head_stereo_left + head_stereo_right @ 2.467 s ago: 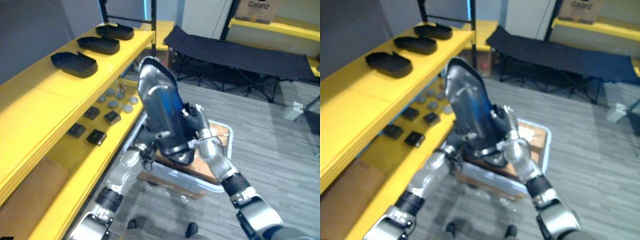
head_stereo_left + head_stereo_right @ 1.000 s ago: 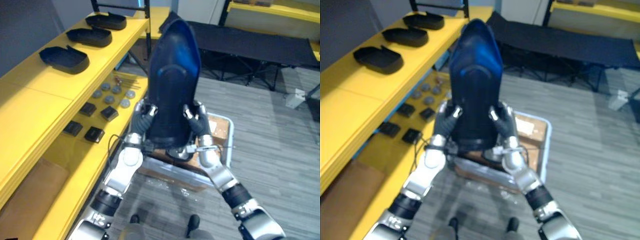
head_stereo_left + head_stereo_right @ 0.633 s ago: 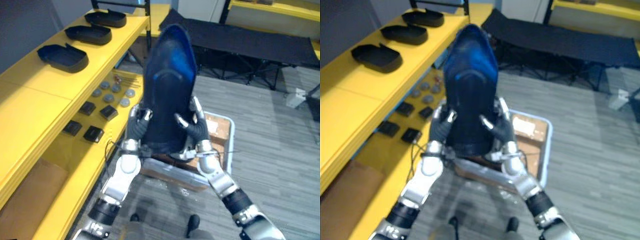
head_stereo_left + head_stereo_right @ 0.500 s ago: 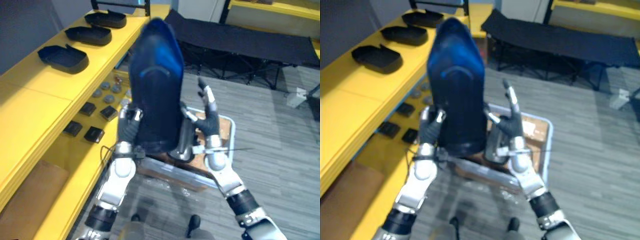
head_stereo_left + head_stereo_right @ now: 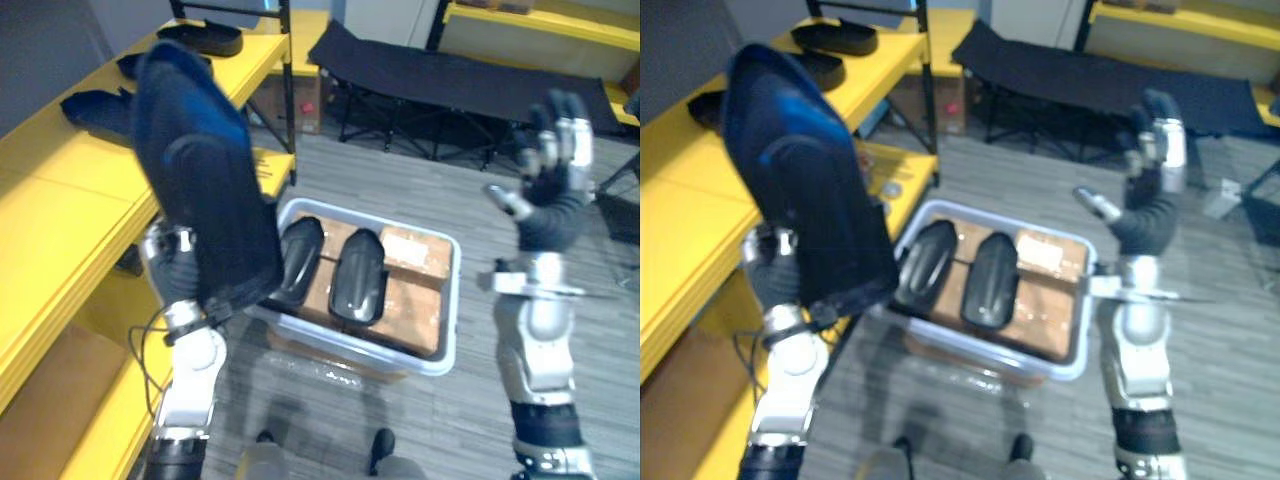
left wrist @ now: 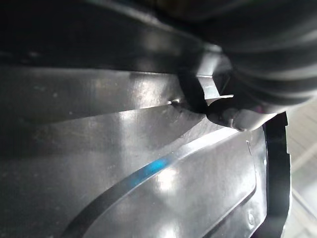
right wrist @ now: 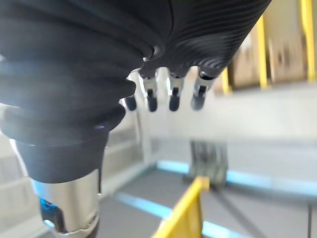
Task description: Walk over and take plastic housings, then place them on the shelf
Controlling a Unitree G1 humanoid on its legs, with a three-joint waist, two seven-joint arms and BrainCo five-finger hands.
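Note:
A large dark plastic housing [image 5: 205,200] stands upright at the left, beside the yellow shelf [image 5: 60,210]. My left hand [image 5: 176,283] is shut on its lower edge, and its glossy inner face [image 6: 148,163] lies right against my thumb [image 6: 242,118]. My right hand [image 5: 550,190] is raised at the right, open and empty, its fingers [image 7: 171,94] straight. Two more dark housings [image 5: 300,255] [image 5: 358,275] lie on cardboard in a pale bin [image 5: 440,352] between my arms. Other housings [image 5: 95,105] [image 5: 205,38] rest on the shelf's top board.
A black folding cot [image 5: 480,90] stands behind the bin. Small round parts [image 5: 885,185] lie on the lower shelf board. A brown cardboard sheet [image 5: 50,370] sits on the bottom level at the lower left. Grey floor stretches out to the right of the bin.
My right hand has let go of the housing, opened and swung up to the right. My left hand alone has carried the housing left toward the shelf, uncovering the bin.

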